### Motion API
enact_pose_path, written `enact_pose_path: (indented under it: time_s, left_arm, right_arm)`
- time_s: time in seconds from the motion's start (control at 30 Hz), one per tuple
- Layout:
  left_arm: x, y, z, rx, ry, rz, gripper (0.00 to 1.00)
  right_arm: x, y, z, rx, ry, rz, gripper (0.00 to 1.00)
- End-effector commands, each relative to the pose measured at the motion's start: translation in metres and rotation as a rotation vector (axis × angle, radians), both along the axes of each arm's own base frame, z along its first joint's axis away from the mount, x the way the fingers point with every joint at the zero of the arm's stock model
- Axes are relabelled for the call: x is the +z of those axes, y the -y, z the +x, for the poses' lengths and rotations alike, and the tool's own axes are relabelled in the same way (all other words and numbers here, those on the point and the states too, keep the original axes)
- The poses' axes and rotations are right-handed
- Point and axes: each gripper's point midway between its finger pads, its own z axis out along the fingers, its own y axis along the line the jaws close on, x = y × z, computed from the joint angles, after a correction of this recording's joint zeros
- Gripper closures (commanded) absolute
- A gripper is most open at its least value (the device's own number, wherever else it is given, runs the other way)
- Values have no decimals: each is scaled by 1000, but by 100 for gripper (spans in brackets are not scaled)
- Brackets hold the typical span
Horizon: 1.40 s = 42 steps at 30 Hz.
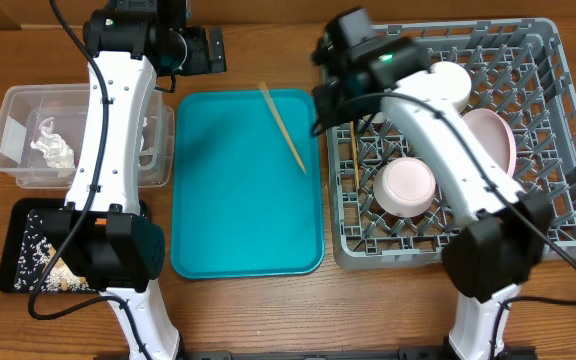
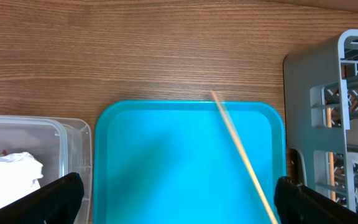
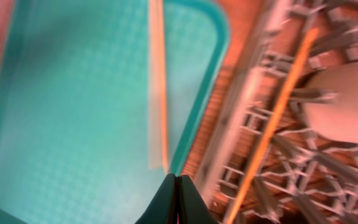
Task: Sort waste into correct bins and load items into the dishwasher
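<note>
The right gripper [image 3: 176, 198] has its dark fingers pressed together, with nothing between them. The left gripper [image 2: 179, 185] is spread wide and empty. One thin wooden chopstick [image 1: 282, 126] lies diagonally on the smooth teal tray [image 1: 218, 200]. The second chopstick [image 1: 354, 155] rests inside the grey grid rack [image 1: 568, 130].

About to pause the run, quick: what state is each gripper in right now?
Left gripper: open, holding nothing.
Right gripper: shut, nothing visibly held.
</note>
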Motion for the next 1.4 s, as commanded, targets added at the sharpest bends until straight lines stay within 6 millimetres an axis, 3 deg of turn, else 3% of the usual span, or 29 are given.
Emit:
enact_pose_path:
  time_s: [0.0, 0.17, 0.5, 0.67, 0.7, 0.73, 1.03, 1.07, 1.2, 1.27, 1.37]
  left_arm:
    - [3, 2, -2, 3, 4, 1, 0]
    - [3, 2, -2, 3, 4, 1, 0]
    - [3, 2, -2, 3, 4, 1, 0]
    - [3, 2, -2, 3, 4, 1, 0]
    - [3, 2, -2, 3, 4, 1, 0]
    - [3, 2, -2, 3, 4, 1, 0]
    - [3, 2, -2, 3, 4, 1, 0]
    - [3, 2, -2, 3, 4, 1, 0]
    - [13, -1, 13, 14, 78, 19, 0]
    - [15, -1, 16, 14, 92, 18, 0]
    - [14, -1, 15, 14, 87, 18, 0]
  right_arm:
    - [25, 26, 11, -59, 45, 32, 96]
    - [14, 32, 7, -62, 10, 12, 96]
    - [20, -8, 7, 13, 69, 55, 92]
    - [22, -10, 10, 14, 83, 60, 90]
    - [22, -9, 10, 12, 84, 59, 85]
    - [22, -8, 11, 8, 87, 54, 74]
    - [22, 0, 18, -15, 118, 12, 67]
    - [23, -1, 19, -15, 125, 15, 51]
    - [23, -1, 20, -15, 128, 17, 21]
    - [23, -1, 20, -16, 128, 17, 0]
    - [23, -1, 20, -15, 128, 17, 0]
